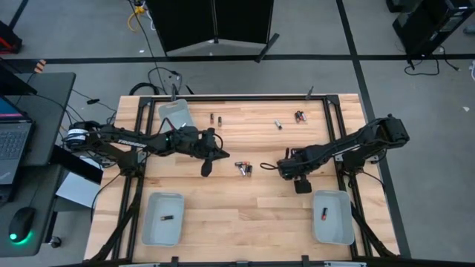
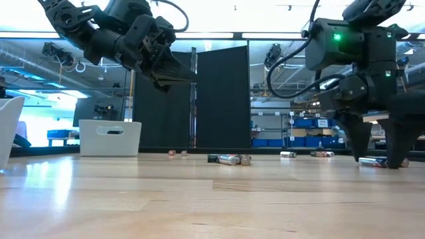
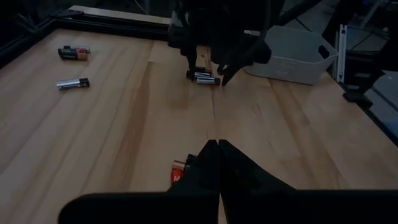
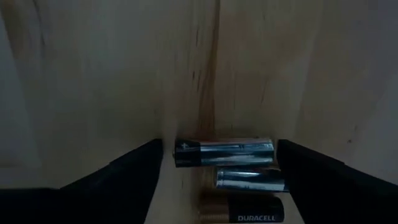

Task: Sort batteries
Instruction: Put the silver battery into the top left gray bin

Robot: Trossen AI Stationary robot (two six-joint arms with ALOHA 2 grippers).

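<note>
My right gripper [image 4: 221, 168] points down, open and low over the table at centre right [image 1: 284, 167]. Between its fingers, untouched as far as I can see, lie three batteries: a silvery one [image 4: 224, 152], a second one [image 4: 250, 179] and a dark Duracell cell [image 4: 249, 216]. The low view shows these batteries [image 2: 375, 161] lying on the wood between the fingers. My left gripper [image 1: 205, 169] hangs shut above the table's middle [image 2: 182, 78], touching nothing. Just ahead of it is another small cluster of batteries [image 1: 243, 168].
Loose batteries lie toward the far edge [image 1: 215, 117], [image 1: 278, 124], [image 1: 300, 116]. A pale grey tray [image 1: 152, 226] at the near left holds one battery [image 1: 166, 218]. Another tray [image 1: 338, 228] at the near right holds one battery [image 1: 323, 214]. A third tray [image 1: 175, 113] stands at the far left.
</note>
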